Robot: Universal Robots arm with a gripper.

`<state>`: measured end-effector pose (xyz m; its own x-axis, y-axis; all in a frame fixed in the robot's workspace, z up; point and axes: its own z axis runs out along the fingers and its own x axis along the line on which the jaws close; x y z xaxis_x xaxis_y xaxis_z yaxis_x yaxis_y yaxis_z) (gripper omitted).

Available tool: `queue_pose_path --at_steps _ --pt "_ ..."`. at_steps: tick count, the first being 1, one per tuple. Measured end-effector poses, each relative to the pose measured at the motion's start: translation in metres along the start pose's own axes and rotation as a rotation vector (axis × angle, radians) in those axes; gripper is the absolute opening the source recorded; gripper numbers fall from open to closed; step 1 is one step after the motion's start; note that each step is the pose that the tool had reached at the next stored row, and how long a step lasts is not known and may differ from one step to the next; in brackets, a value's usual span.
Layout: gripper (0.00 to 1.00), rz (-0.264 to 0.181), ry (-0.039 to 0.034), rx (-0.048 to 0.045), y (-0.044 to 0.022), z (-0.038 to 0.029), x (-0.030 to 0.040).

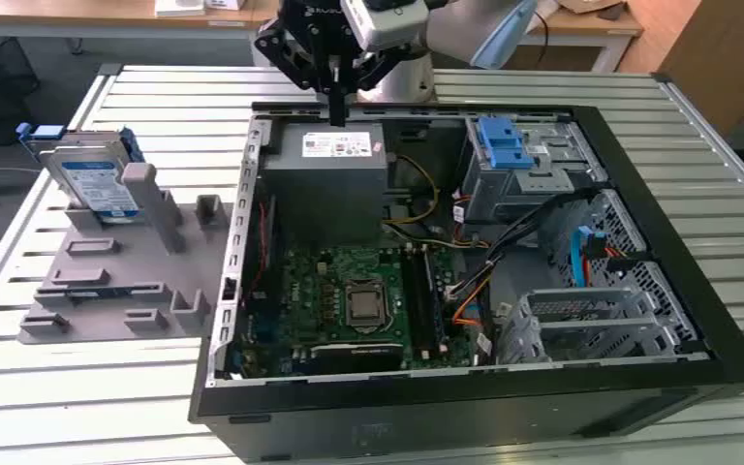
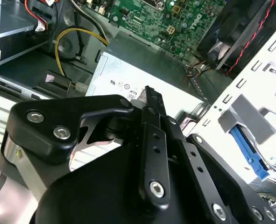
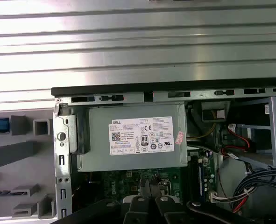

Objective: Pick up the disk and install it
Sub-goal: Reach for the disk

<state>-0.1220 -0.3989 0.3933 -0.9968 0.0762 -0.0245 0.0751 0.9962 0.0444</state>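
The disk (image 1: 96, 180), a silver drive with a white-and-blue label in a blue carrier, stands on edge in a grey holder (image 1: 113, 281) on the exterior view's left, beside the open computer case (image 1: 701, 291). My gripper (image 1: 336, 114) hangs over the case's far edge, just above the grey power supply (image 1: 326, 170), well apart from the disk. Its fingers are shut together with nothing between them. In the second wrist view the fingertips (image 3: 148, 186) (image 2: 150, 95) sit above the power supply (image 3: 133, 140) (image 2: 142, 70).
Inside the case lie a green motherboard (image 1: 359, 295), bundled cables (image 1: 527, 228), a blue-topped drive bay (image 1: 508, 145) at the back and a metal cage (image 1: 592, 320) at the front. The case and holder rest on a slatted metal table (image 1: 88, 387).
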Motion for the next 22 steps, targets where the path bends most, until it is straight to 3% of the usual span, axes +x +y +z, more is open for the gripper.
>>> queue_pose_path --at_steps 22 --pt "0.11 0.0 0.0 0.0001 -0.0003 -0.0002 0.0045"
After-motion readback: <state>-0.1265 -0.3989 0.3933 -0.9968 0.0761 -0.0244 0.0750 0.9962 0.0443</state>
